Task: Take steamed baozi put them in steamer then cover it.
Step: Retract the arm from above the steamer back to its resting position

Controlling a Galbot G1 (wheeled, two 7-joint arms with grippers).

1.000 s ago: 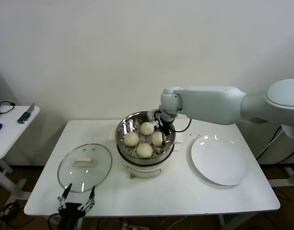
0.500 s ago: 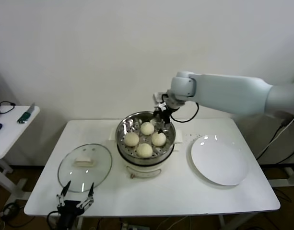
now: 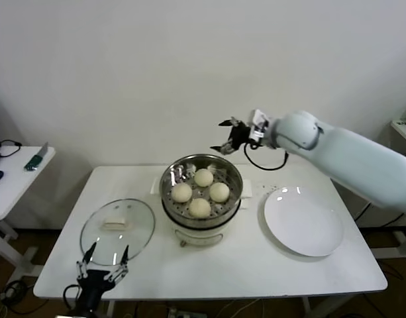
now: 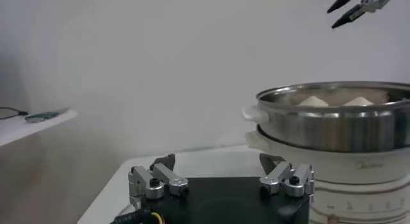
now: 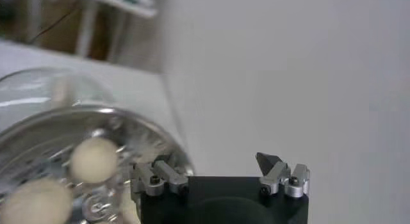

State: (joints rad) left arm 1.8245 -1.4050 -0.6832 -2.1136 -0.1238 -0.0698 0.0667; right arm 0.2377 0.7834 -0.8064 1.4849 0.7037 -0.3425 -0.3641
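Several cream-white baozi (image 3: 203, 177) lie in the shiny steel steamer (image 3: 168, 182) on its white pot base at the table's middle. My right gripper (image 3: 226, 136) is open and empty, in the air above and behind the steamer's right rim. In the right wrist view the gripper (image 5: 214, 164) looks down on the steamer (image 5: 128, 126) and baozi (image 5: 94, 160). The clear glass cover (image 3: 117, 230) with its cream handle lies flat on the table left of the steamer. My left gripper (image 3: 102, 262) is open and empty at the table's front left edge, in front of the cover. The left wrist view (image 4: 218, 162) shows the steamer (image 4: 333, 120) side-on.
A flat white plate (image 3: 302, 222) lies right of the steamer. A small side table (image 3: 17, 172) with tools stands far left. A white wall is close behind the table.
My right gripper has risen out of the steamer, empty, and moved up and back to the right. The baozi stay in the steamer. The left gripper has barely shifted.
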